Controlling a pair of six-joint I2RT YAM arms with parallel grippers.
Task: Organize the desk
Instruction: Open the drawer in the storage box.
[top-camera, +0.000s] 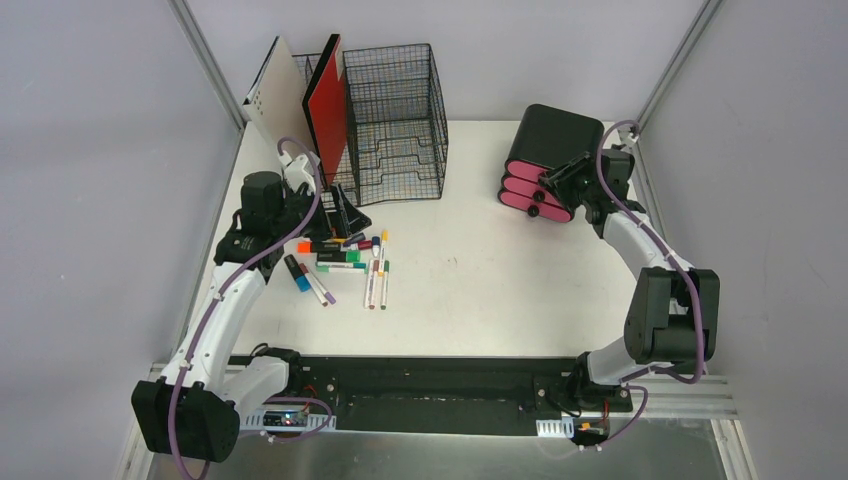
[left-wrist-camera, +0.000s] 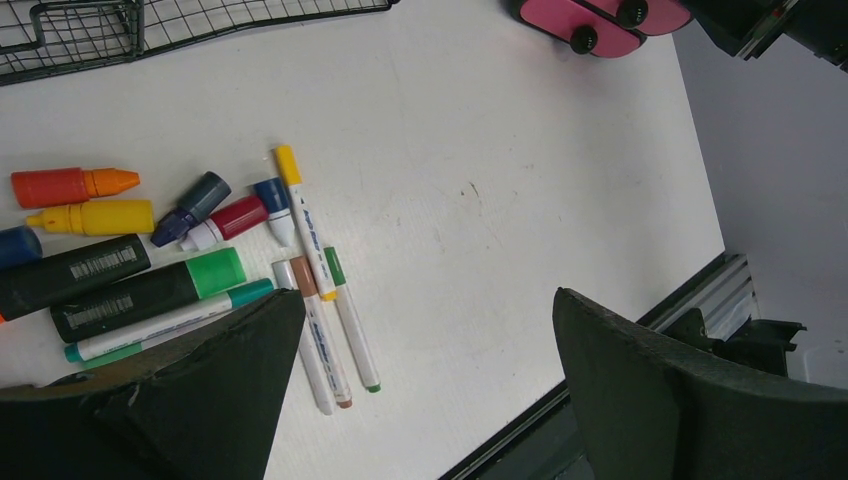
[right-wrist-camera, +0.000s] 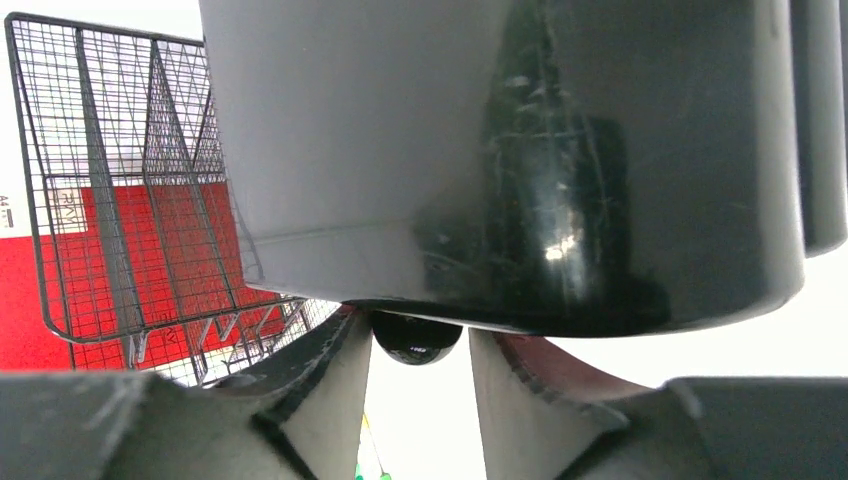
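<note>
The white desk (top-camera: 480, 280) holds a scatter of markers (top-camera: 345, 255) at its left middle. My left gripper (top-camera: 345, 215) hangs over them, open wide, with nothing between its fingers. In the left wrist view the left gripper (left-wrist-camera: 425, 300) frames bare desk, and the markers (left-wrist-camera: 150, 290) lie beside its left finger. At the back right lies a black box (top-camera: 545, 140) with pink drawers (top-camera: 530, 190). My right gripper (top-camera: 560, 185) is at the drawer fronts. In the right wrist view the right gripper (right-wrist-camera: 418, 350) straddles a black drawer knob (right-wrist-camera: 415, 340), with a thin gap showing on the right side.
A black wire-mesh organizer (top-camera: 395, 110) stands at the back, with a red folder (top-camera: 325, 105) and a white board (top-camera: 275, 95) leaning at its left. The desk's black front strip (top-camera: 430, 375) runs between the arm bases. Grey walls close in on both sides.
</note>
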